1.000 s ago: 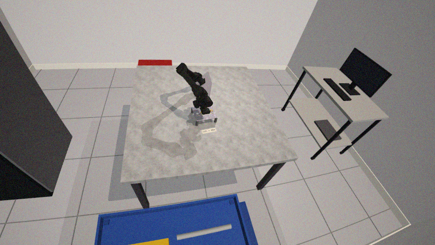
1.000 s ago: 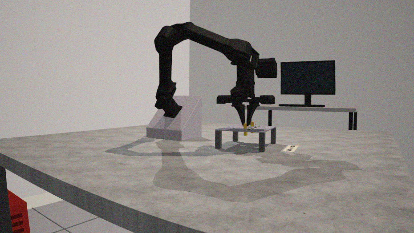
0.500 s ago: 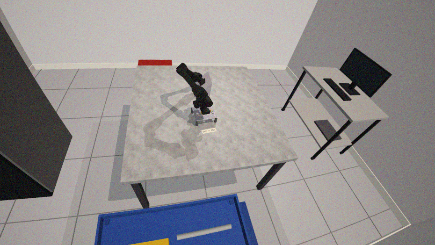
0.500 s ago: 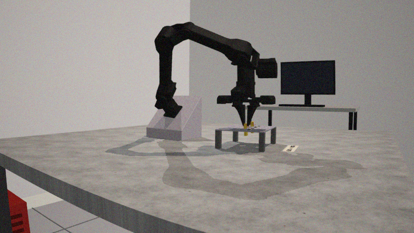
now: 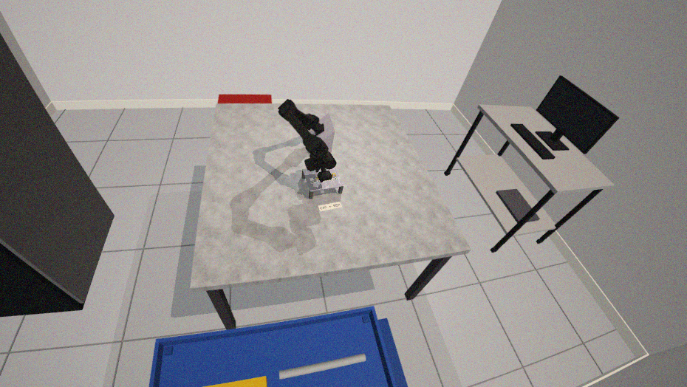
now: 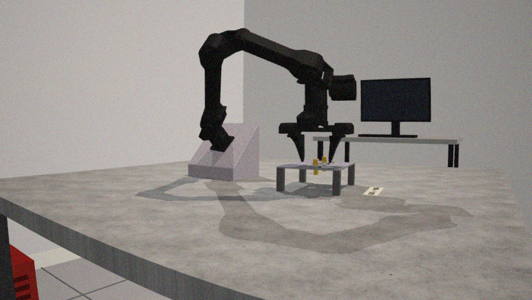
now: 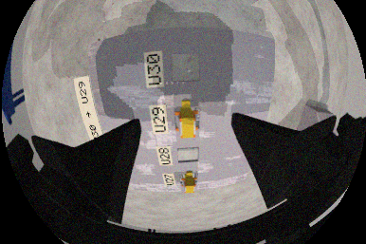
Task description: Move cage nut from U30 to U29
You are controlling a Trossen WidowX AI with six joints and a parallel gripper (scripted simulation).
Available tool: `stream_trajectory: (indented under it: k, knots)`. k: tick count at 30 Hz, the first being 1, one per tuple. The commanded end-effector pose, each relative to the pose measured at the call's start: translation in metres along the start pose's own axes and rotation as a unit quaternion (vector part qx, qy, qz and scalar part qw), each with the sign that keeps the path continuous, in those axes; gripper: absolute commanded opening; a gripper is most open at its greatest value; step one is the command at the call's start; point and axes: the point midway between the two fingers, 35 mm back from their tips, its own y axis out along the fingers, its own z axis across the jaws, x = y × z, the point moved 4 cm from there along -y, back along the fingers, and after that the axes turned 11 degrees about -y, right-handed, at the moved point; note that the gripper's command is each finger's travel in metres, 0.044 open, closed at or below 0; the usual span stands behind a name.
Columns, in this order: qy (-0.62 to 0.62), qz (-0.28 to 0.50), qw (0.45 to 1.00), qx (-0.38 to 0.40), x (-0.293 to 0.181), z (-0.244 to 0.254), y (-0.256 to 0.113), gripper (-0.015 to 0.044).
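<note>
Wrist view shows the pincer (image 5: 324,176) (image 6: 317,160) (image 7: 187,122) wide apart around the yellow nut (image 6: 316,166) (image 7: 188,121) at U29, and a sideways bump while leaving could tip it.

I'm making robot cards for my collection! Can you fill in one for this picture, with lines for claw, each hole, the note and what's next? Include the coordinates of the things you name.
claw: open (image 6: 316,160) (image 7: 186,120), one finger on each side of the U29 nut
U30 hole: empty (image 7: 185,67)
U29 hole: yellow cage nut (image 7: 188,121)
U28 hole: empty (image 7: 188,154)
U27 hole: other yellow cage nut (image 7: 190,182)
note: paper label (image 5: 330,206) (image 6: 373,190) (image 7: 87,106) with an arrow to U29
spring wings under plate: can't tell
next: probably lift the claw away
</note>
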Motion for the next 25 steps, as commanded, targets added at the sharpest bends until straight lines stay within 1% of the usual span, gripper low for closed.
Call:
stream_trajectory:
  k: [1,4,5,7,9,25]
  knots:
    - [0.0,0.0,1.0,0.0,0.0,0.0,0.0,0.044]
    - [0.0,0.0,1.0,0.0,0.0,0.0,-0.003,0.044]
    - [0.0,0.001,1.0,0.0,0.0,0.001,-0.011,0.044]
    - [0.0,0.001,1.0,0.0,-0.001,0.001,-0.039,0.044]
    - [0.0,0.001,1.0,0.0,-0.001,0.0,-0.05,0.044]
    - [0.0,0.001,1.0,0.0,-0.001,0.0,-0.05,0.044]
